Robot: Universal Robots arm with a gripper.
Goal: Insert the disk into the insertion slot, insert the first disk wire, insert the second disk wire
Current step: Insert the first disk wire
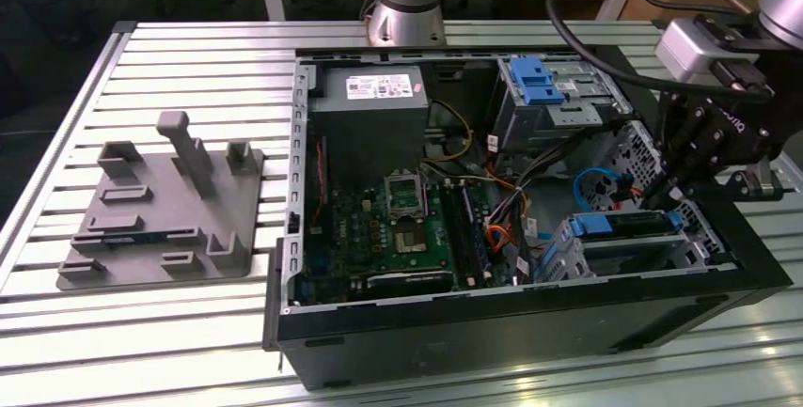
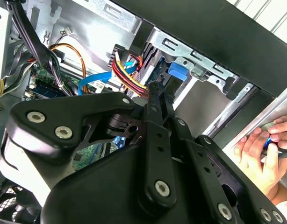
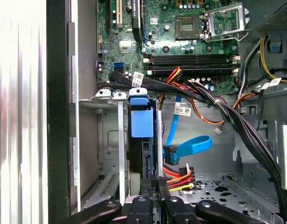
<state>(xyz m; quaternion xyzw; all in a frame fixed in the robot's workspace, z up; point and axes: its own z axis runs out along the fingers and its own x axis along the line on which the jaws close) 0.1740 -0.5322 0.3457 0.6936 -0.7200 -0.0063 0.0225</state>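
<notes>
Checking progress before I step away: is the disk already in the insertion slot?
Yes, in the exterior view the disk, framed by its blue carrier, sits inside the insertion slot.

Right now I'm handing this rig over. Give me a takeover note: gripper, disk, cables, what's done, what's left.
Gripper: low inside the case, at the end of the drive cage; nearly shut.
Flat silver hard drive in its bright blue plastic carrier: sits in the perforated silver-grey sheet-metal cage.
Thin flat bright blue cable: loose beside the cage, and its dark plug looks unconnected.
Red, orange and yellow wire bundle: ends beside the gripper; connection unclear.
Done: disk insertion, apparently. Left: blue cable, possibly the bundle.
A person's hand is across a strip of table from the case.
</notes>
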